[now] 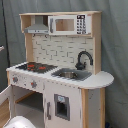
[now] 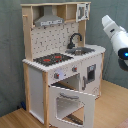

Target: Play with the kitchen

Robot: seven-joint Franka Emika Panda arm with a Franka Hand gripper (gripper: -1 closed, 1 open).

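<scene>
The kitchen (image 1: pixel 60 70) is a tall toy unit of white and light wood, seen in both exterior views. On its counter are a black hob with red rings (image 1: pixel 35 66) and a sink (image 1: pixel 70 75) with a black faucet (image 1: pixel 84 59). Above are a grey hood (image 1: pixel 37 27) and a microwave cabinet (image 1: pixel 67 25). The windowed oven door (image 2: pixel 70 102) stands swung open in the second exterior view. My arm's white link (image 2: pixel 116 35) hangs to the right of the counter (image 2: pixel 97 49), apart from it. The gripper itself is out of view.
A grey curtain (image 2: pixel 10 60) hangs behind the kitchen, which stands on a wooden floor (image 2: pixel 15 120). A white rounded shape (image 1: pixel 20 122) sits at the first exterior view's bottom left. The lower right cabinet door (image 1: pixel 62 106) is closed.
</scene>
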